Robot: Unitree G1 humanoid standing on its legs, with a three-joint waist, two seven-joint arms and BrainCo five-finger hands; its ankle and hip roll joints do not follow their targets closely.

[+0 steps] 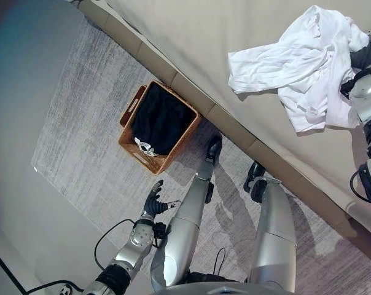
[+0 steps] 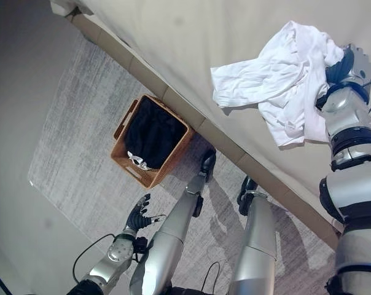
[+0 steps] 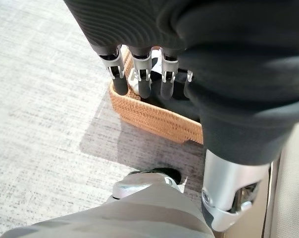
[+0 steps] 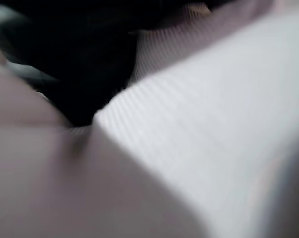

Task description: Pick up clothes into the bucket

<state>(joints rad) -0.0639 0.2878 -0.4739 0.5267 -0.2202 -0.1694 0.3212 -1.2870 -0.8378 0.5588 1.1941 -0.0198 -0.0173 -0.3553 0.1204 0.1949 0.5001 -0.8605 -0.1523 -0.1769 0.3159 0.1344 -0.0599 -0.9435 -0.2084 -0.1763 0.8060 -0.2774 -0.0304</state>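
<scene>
White garment [image 2: 277,80]: crumpled on the beige bed [image 2: 173,43], far right. Right hand [image 2: 340,64]: pressed into its right edge, fingers buried in cloth; grip cannot be told. Wicker basket [image 1: 131,144]: on the grey rug [image 1: 75,135], left, holding dark clothes [image 1: 161,117]. Left hand [image 1: 155,200]: near the basket, fingers relaxed, empty.

The left arm hangs low on the near left, its forearm reaching forward and the left hand [image 1: 155,201] held in the air with fingers [image 3: 142,79] relaxed and nearly straight, thumb set apart. The right arm stretches far out on the right, and the right hand [image 2: 339,66] is pressed into white cloth, its fingers hidden.
</scene>
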